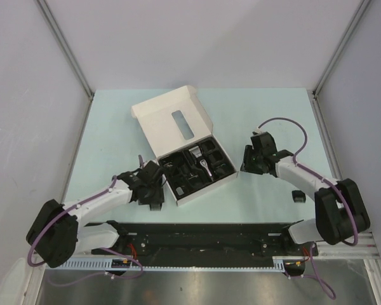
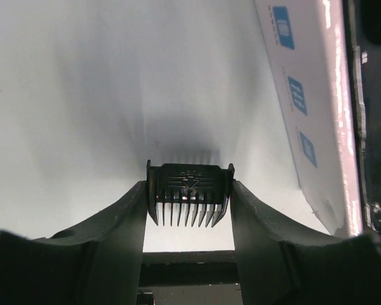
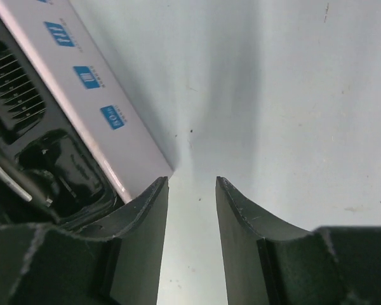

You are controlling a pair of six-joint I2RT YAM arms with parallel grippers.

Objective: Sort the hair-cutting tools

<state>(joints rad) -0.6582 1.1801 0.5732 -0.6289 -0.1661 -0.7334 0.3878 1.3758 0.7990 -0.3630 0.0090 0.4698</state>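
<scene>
Top: white box [image 1: 171,117] mid-table [image 1: 114,127], clipper [image 1: 200,159] in its black tray [image 1: 225,166]. Left gripper [image 1: 153,194] just left of the box, right gripper [image 1: 246,166] just right. Second comb guard [image 1: 298,196] loose by the right arm.
Left wrist: fingers pinching a comb guard [image 2: 189,190].
Right wrist: fingers spread, nothing between, beside the box corner.

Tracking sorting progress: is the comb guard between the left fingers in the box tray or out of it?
Out: the comb guard sits gripped between the left fingers against bare table, the white box beside it.

comb guard [image 3: 16,92]: cut off at left edge (teeth show) | white box [image 2: 308,121]: cropped
</scene>
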